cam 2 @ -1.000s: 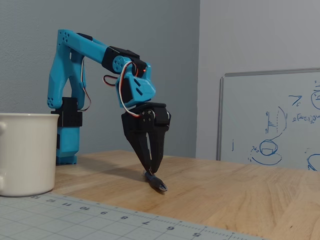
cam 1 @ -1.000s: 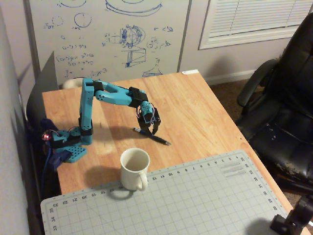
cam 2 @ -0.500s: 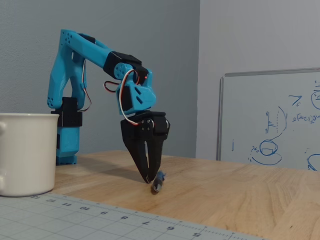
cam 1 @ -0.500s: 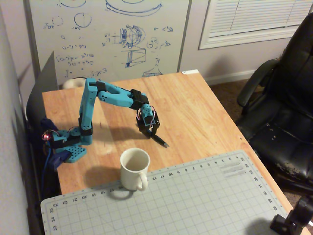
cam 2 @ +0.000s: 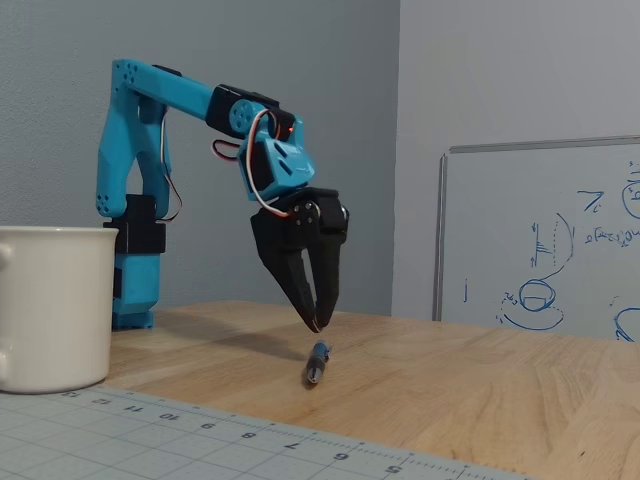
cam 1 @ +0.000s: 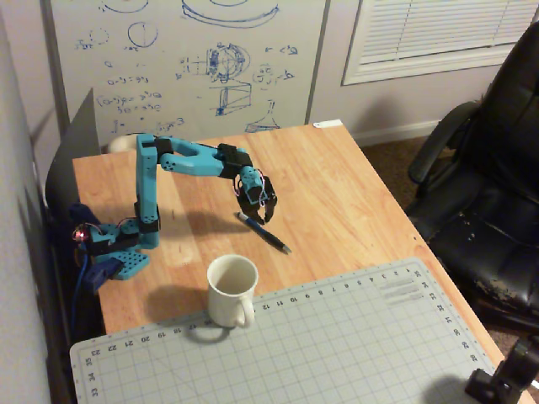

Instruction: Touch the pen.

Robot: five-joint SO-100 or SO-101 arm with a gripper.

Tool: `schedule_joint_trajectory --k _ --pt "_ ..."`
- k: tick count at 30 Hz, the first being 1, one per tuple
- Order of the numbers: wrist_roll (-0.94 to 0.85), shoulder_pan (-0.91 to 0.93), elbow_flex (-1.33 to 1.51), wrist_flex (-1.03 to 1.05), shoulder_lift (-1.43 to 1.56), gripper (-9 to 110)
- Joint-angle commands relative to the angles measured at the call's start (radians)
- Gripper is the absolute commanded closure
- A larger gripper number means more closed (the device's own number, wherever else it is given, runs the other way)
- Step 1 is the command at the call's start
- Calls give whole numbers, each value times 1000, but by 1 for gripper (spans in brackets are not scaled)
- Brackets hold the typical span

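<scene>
Mug (cam 1: pixel 232 289) stood nearest the overhead camera, clear of the work. Beyond it, at its one o'clock, the pen (cam 1: pixel 264 232) lay flat on the table (cam 1: pixel 337 194). Just above the pen's far end hung the gripper (cam 2: pixel 317 324), tips nearly closed, holding nothing, apparently poised for contact.

Arm (cam 1: pixel 181 160) bright turquoise with black joint sections; gripper (cam 2: pixel 317 325) black, red and white wires above it. Pen (cam 1: pixel 264 232) dark, blue band near one end (probably navy body, blurry). Mug (cam 1: pixel 232 290) cream-white. Table (cam 1: pixel 337 194) light wood grain. Mat (cam 1: pixel 337 345) pale grey-green, gridded. Whiteboard (cam 1: pixel 185 59) white, blue marker sketches.
</scene>
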Motion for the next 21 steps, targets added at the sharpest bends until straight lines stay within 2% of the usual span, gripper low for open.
schedule_joint_trajectory --k 1,14,21 --pt "6 -11 -29 -5 77 101" --pt "6 -12 -115 -6 -143 101" --pt "6 -12 -169 6 -155 101"
